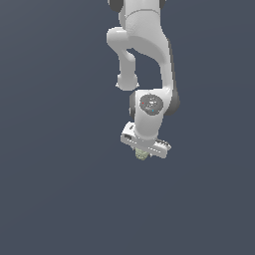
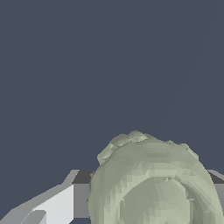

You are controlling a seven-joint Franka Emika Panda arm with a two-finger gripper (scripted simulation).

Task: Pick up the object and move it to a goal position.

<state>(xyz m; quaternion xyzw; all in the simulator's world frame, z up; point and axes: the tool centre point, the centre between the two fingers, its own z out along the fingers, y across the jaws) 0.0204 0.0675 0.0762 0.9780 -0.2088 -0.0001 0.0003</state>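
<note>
The object [image 1: 142,155] is a small pale greenish-beige lumpy item that peeks out just under the white hand in the exterior view. My gripper [image 1: 144,149] points downward with the object between its fingers. In the wrist view the object [image 2: 153,183] fills the space between the two fingers, and its knobbly ridged rim shows along its upper outline. One grey and white finger [image 2: 59,203] presses against one side of it, and the edge of the other finger [image 2: 218,186] shows at the opposite side. The gripper is shut on the object.
A plain dark blue-grey surface [image 1: 55,189] surrounds the arm on all sides. The white arm [image 1: 149,55] rises toward the top of the exterior view. No other objects or goal marker are visible.
</note>
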